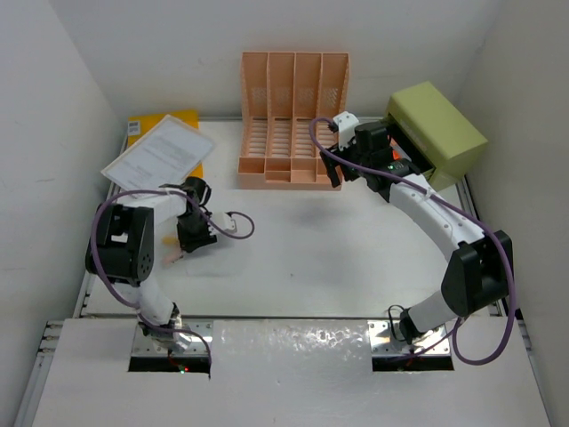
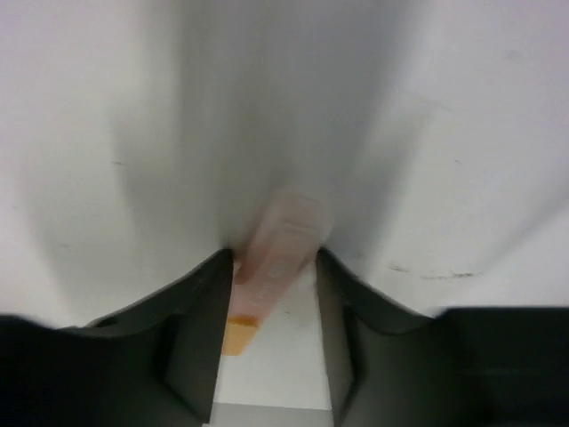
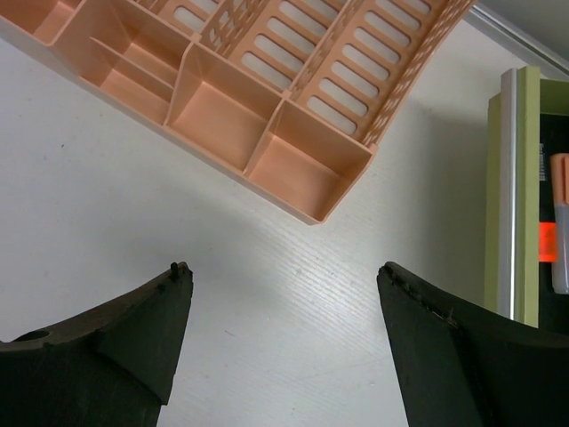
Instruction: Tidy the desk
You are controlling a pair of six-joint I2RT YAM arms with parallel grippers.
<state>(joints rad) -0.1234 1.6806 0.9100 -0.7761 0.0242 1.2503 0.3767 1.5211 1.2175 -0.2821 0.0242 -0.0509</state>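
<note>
Black jaws above flat white desk [image 1: 311, 258] (silver-railed)

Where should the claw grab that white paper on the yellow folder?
Pinch the white paper at its near edge, the one facing the arms, coming in low from that side. It lies flat and crooked on the yellow folder. That edge seems to stick out past the folder, so there's probably room to get underneath.
</note>
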